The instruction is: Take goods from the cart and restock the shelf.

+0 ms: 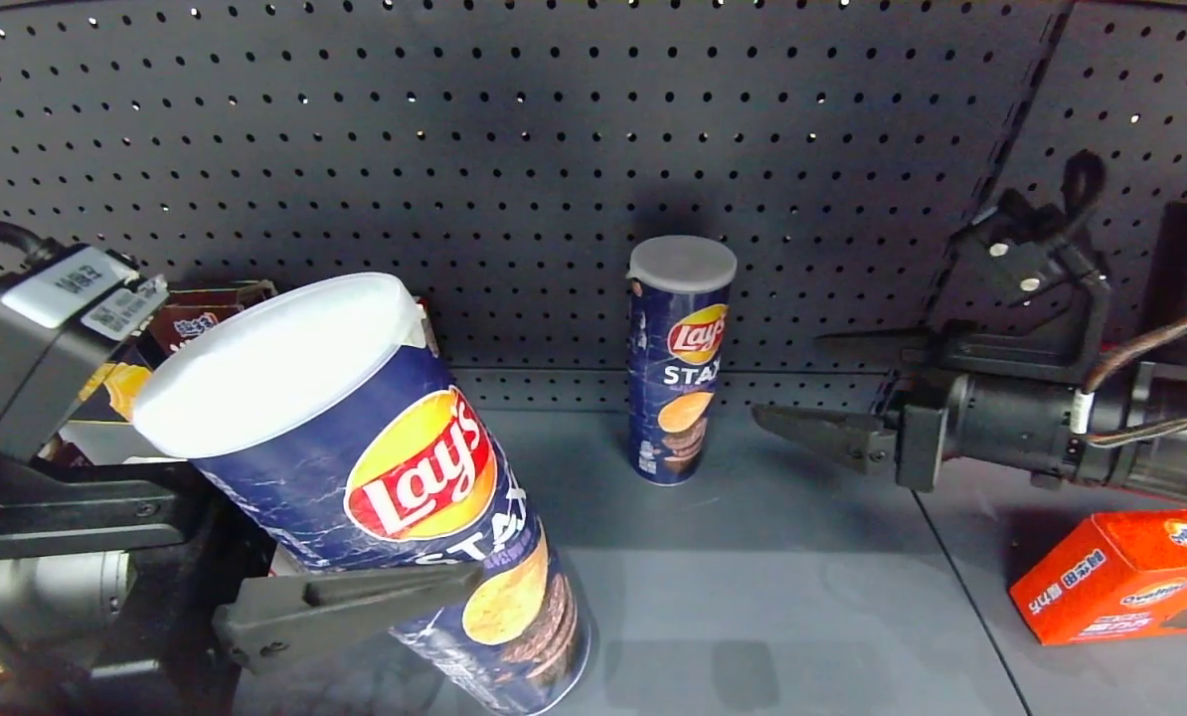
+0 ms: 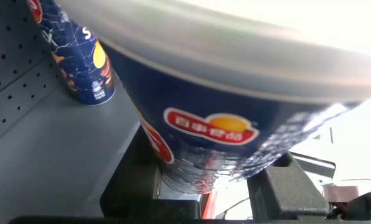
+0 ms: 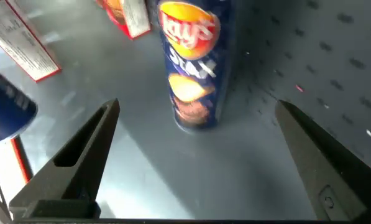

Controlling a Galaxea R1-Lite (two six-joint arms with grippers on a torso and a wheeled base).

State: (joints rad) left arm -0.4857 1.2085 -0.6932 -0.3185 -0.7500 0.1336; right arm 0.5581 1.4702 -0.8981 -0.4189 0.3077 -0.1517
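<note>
Left claw [image 1: 395, 537]: clamped around a tilted chips can [image 1: 375, 477] (lid end uppermost), base near the shelf [image 1: 772, 597].
Right claw [image 1: 787, 380]: spread wide, holding nothing.
Standing can [image 1: 680, 368]: upright by the pegboard [image 1: 454, 149], just off the right claw's tips, not touching.

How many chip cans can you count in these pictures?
2. A tilted can is gripped in the left claw; an upright can stands at the back of the shelf, near the pegboard. Others may be hidden.

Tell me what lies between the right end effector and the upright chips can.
Nothing; only bare shelf floor separates the right end effector from the upright chips can, as head and right wrist views show.
</note>
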